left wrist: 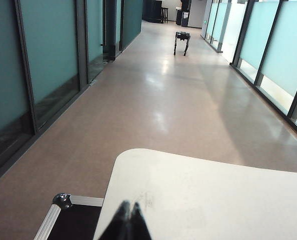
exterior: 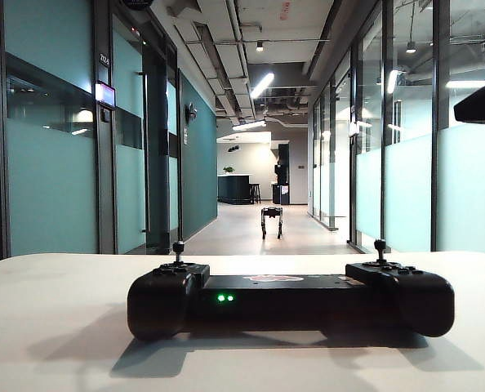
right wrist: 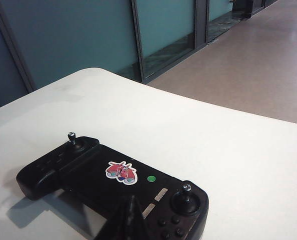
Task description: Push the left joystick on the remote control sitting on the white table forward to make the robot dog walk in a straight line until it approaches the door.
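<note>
The black remote control point(exterior: 291, 298) lies on the white table point(exterior: 55, 327), two green lights on its near face. Its left joystick point(exterior: 178, 245) stands upright and untouched; in the right wrist view it is the farther stick point(right wrist: 71, 136). The robot dog point(exterior: 271, 219) stands far down the corridor, also seen in the left wrist view point(left wrist: 182, 41). My right gripper point(right wrist: 131, 200) is shut and empty, held above the table off to the right of the controller, and shows as a dark shape point(exterior: 471, 108) high at the right. My left gripper point(left wrist: 128, 207) is shut over the table's point(left wrist: 213, 200) left corner.
Teal glass walls point(exterior: 55, 163) and frosted panels point(exterior: 406, 188) line both sides of the corridor. A dark counter point(exterior: 234, 188) stands at its far end. A black case with aluminium edging point(left wrist: 63, 215) sits on the floor beside the table's left corner.
</note>
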Robot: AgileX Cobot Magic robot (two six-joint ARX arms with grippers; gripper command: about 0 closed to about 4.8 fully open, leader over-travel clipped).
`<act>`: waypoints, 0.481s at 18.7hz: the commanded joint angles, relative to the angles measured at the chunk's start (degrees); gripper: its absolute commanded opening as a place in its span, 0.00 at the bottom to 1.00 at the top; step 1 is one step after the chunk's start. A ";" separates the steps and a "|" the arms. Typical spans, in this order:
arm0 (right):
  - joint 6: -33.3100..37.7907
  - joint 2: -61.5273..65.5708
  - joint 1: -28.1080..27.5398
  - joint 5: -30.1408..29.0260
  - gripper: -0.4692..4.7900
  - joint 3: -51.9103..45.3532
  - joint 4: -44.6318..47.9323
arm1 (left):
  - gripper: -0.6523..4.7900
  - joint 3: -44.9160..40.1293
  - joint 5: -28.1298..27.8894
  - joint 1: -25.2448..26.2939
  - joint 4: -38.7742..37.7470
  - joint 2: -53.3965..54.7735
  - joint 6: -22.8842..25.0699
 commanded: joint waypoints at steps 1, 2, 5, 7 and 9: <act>-0.11 0.00 0.00 -0.02 0.09 0.26 1.01 | 0.11 0.17 0.24 0.02 0.39 0.09 -0.15; -0.11 0.00 0.00 -0.02 0.09 0.26 0.98 | 0.11 0.17 0.24 0.02 0.39 0.09 -0.15; -0.15 0.00 0.00 0.17 0.09 0.26 -0.83 | 0.11 0.17 0.26 0.02 0.39 0.09 -0.15; -0.15 0.00 0.02 -0.04 0.09 0.26 -1.66 | 0.11 0.17 0.24 0.02 0.39 0.09 -0.15; -0.15 0.00 0.02 -0.02 0.09 0.26 -1.75 | 0.11 0.17 0.24 0.02 0.39 0.09 -0.15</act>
